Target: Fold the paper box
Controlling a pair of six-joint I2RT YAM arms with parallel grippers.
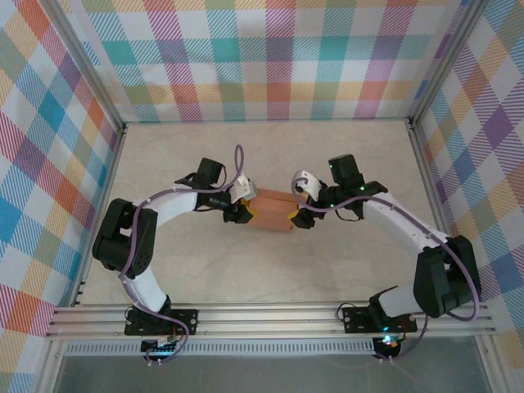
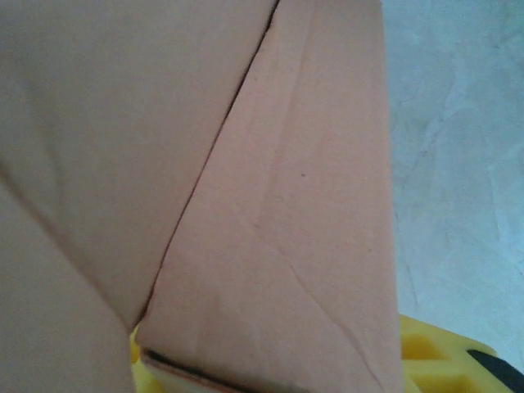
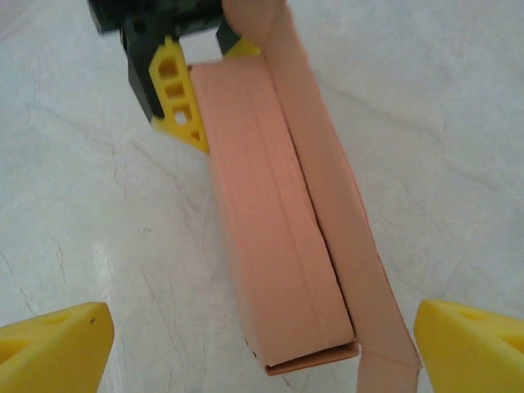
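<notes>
The paper box [image 1: 274,210] is a salmon-orange flat rectangular box, lying mid-table between my two grippers. My left gripper [image 1: 245,210] is shut on the box's left end. In the right wrist view its yellow fingers [image 3: 177,100] clamp the far end of the box [image 3: 270,229]. In the left wrist view the box's card [image 2: 270,205] sits very close, with a yellow fingertip [image 2: 442,360] at the lower right. My right gripper [image 3: 262,352] is open wide, its fingertips [image 3: 57,348] either side of the box's near end without touching it. A long side flap [image 3: 344,229] stands loose along the box.
The pale marbled table [image 1: 344,155] is walled by checked panels at the back and sides. An aluminium rail [image 1: 270,318] carries the arm bases at the near edge. Open tabletop lies behind and in front of the box.
</notes>
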